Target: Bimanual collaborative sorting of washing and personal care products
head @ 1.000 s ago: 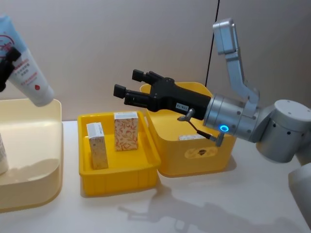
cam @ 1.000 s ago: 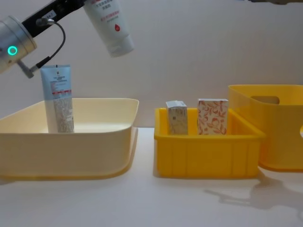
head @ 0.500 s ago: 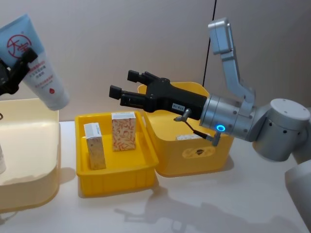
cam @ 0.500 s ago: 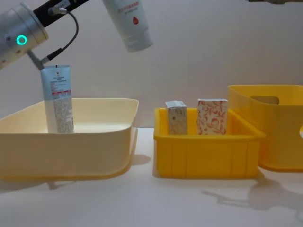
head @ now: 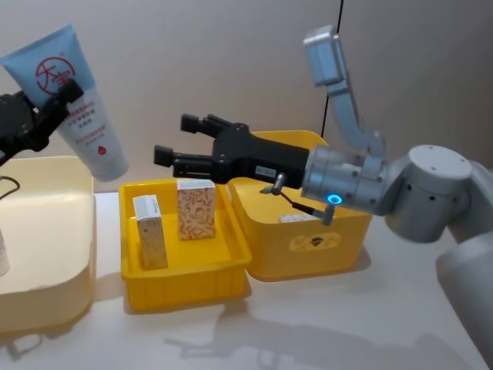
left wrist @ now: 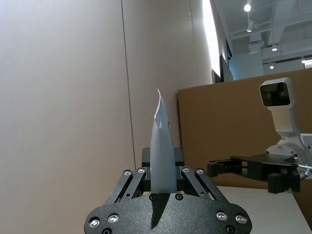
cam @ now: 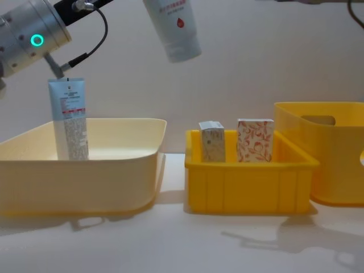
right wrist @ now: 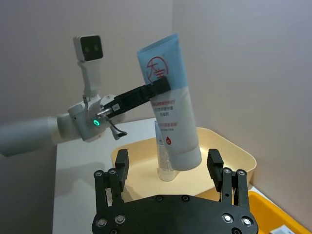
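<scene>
Fingers (head: 54,100) of your left gripper (head: 69,91) are clamped on the held tube (head: 96,146), a light blue and white squeeze tube with a round red mark. The left wrist view shows this tube edge-on, pinched between the two pads. You find this gripper at ten o'clock in the head view. The tube is tilted, with its crimped end toward eleven o'clock and its cap toward five o'clock. In the chest view the cap hangs at twelve o'clock, high above the gap between the cream tub (cam: 85,170) and the yellow tray (cam: 250,182), touching neither.

Your right gripper (head: 181,139) has its fingers spread wide, with nothing between them. It reaches in from three o'clock, fingertips pointing toward nine o'clock. In the head view it stands just above the far side of the tray. The right wrist view looks out between those parted fingers at the held tube.

A second tube (cam: 68,119) stands upright in the tub, toward the tub's nine o'clock end in the chest view. Two small cartons stand upright in the tray, side by side and apart. The grey-patterned carton (cam: 212,142) lies at nine o'clock of the orange-patterned carton (cam: 255,139). The yellow crate (cam: 335,153) sits just beside the tray, on its three o'clock side.
</scene>
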